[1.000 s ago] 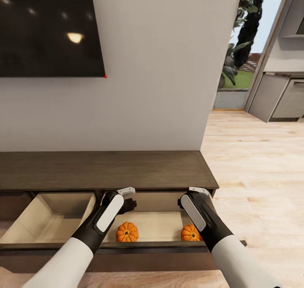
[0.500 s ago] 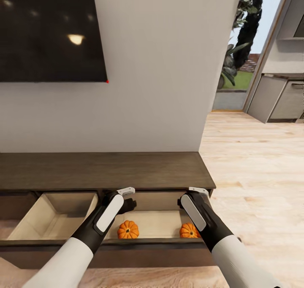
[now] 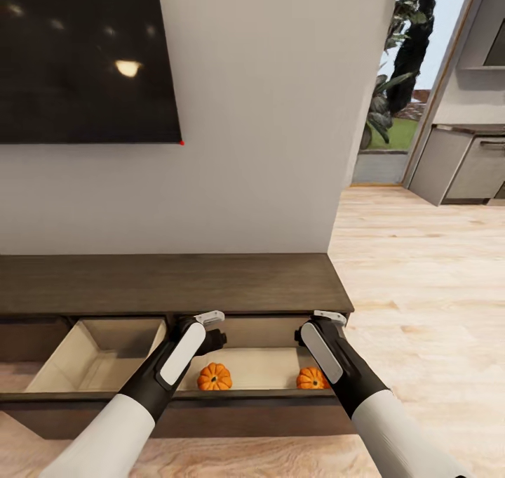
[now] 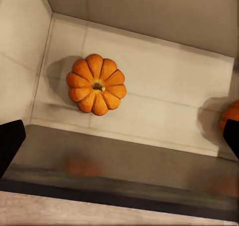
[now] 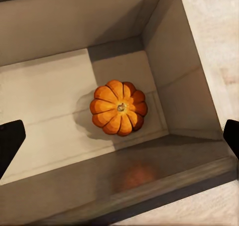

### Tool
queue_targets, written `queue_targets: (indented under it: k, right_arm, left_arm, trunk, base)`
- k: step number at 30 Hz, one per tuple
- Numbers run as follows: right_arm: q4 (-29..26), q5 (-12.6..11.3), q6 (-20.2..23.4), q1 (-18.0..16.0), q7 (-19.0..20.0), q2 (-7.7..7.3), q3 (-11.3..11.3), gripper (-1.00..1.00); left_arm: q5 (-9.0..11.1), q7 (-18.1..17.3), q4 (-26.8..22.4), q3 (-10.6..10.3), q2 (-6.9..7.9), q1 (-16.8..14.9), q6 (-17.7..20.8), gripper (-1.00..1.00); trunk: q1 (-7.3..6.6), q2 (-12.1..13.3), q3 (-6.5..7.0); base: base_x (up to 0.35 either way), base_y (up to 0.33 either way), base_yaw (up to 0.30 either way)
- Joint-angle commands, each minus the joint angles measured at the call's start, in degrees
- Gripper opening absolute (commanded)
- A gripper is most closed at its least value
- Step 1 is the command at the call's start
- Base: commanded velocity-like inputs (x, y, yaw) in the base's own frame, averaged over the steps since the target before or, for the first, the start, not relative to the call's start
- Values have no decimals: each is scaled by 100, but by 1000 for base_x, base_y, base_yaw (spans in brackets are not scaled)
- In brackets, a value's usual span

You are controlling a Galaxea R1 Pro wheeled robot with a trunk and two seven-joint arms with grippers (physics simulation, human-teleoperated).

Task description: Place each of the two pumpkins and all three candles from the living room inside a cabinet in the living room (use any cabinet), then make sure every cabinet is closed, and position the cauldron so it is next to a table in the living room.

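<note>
view shifted back; both pumpkins (image 3: 214, 376) in open cabinet (image 3: 175, 285) drawer.

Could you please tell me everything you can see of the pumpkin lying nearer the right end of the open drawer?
The right pumpkin is small, bright orange and slightly flattened, with rounded ribs meeting at a tiny dark stem that points up. It sits upright on the pale wood floor of the open drawer, near the drawer's right wall and front, casting a soft shadow. Nothing grips or touches it apart from the drawer floor; the right gripper hangs open above it. The head view shows it partly behind the right arm.
</note>
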Motion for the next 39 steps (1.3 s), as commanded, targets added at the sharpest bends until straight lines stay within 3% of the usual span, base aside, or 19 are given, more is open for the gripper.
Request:
queue_targets:
  k: [1, 39]
  right_arm:
    - [-5, -51, 13, -5, -55, -3, 12, 100]
    - [-95, -49, -39, -3, -47, 15, 13, 100]
  left_arm:
    - [57, 60, -6, -10, 2, -4, 1, 100]
    - [61, 53, -6, 78, 11, -4, 10, 100]
  trunk:
    - [-24, 39, 13]
    - [-858, 1563, 695]
  base:
    - [-28, 0, 0]
    - [-35, 0, 0]
